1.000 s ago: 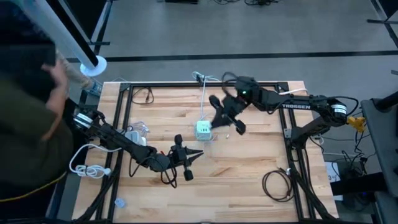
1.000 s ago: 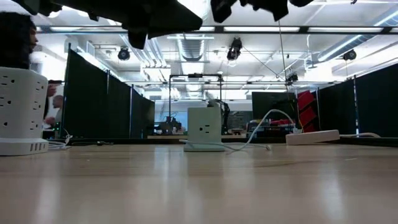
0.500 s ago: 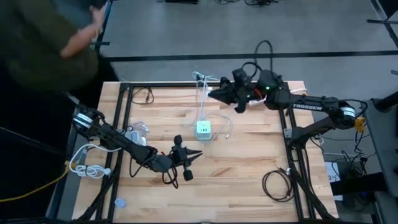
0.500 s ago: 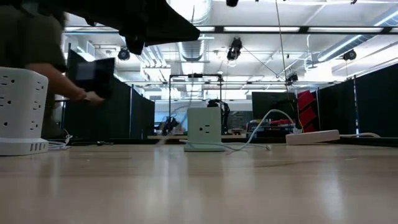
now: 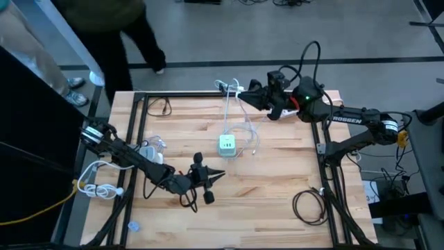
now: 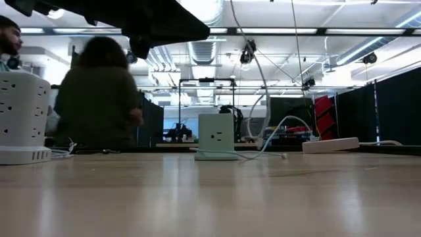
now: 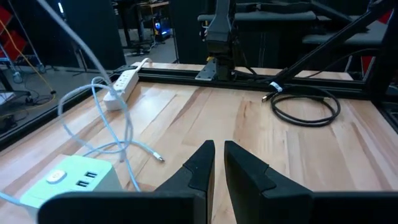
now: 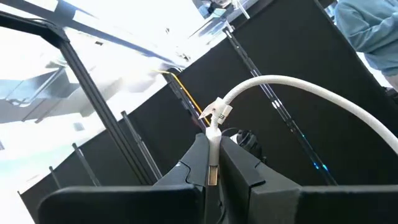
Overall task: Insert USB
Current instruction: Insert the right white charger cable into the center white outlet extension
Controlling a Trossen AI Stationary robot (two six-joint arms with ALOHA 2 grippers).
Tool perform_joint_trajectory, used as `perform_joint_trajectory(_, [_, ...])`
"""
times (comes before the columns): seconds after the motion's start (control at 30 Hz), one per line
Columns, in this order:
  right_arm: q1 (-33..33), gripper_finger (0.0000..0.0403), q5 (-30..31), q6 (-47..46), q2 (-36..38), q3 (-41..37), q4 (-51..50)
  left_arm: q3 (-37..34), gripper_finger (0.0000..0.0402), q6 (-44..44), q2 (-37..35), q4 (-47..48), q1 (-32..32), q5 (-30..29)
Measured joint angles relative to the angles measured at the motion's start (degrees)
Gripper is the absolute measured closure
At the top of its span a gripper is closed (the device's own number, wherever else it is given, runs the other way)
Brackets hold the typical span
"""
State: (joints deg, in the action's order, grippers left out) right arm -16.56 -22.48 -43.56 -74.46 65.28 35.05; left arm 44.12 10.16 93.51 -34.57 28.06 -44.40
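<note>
1. USB cable [image 8: 292, 87]: white. Your right gripper [image 8: 213, 163] has its jaws closed on the plug end, connector pinched between the fingers. In the high view that right gripper sits raised over the far edge of the table, and the cable hangs from it in a loose loop toward the middle of the board.

2. Charging cube [image 5: 227, 144]: pale green and white, near the table's centre, ports facing up; in the left wrist view you see its USB slots. It stands well apart from the held plug. Its own white lead runs to the far edge.

3. Left gripper [image 7: 214, 163]: jaws closed on nothing, low over the near-centre of the table, pointing right, past the cube's near side.

4. Things around: a white power strip [image 7: 120, 86] along the far edge; a coiled black cable [image 5: 309, 206] at the near right corner; a white round tower of outlets [image 6: 24, 118] at the left side; a coiled white cord [image 5: 97, 186] at the left rim; a short black lead [image 5: 161, 107] at the far left corner.

5. Surface: a light wooden table [image 5: 270, 187] with a black metal frame.

6. Room: grey floor, black partition panels, ceiling strip lights. You have a person [image 6: 99, 99] in dark clothing standing beyond the table's far left corner.
</note>
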Motion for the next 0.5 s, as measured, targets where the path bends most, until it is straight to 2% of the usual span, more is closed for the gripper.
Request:
perform_joint_trajectory(0.1, [0.0, 0.0392, -0.09, 1.25, 0.04, 0.0, -0.02, 0.0, 0.0377, 0.4, 0.0, -0.13, 0.04, 0.02])
perform_joint_trajectory(0.2, [0.0, 0.0392, -2.55, 7.48, 0.04, 0.0, -1.64, 0.0, 0.0377, 0.13, 0.0, -0.15, 0.04, -0.04])
perform_joint_trajectory(0.33, [-0.37, 0.0392, -12.86, 20.65, 0.04, 0.0, -8.05, 0.0, 0.0377, -1.89, 0.0, -0.21, 0.04, -0.88])
perform_joint_trajectory(0.5, [-0.38, 0.0392, -22.8, 38.73, -0.35, 0.0, -25.67, 0.0, 0.0377, -5.03, 0.0, -0.17, -0.31, -1.76])
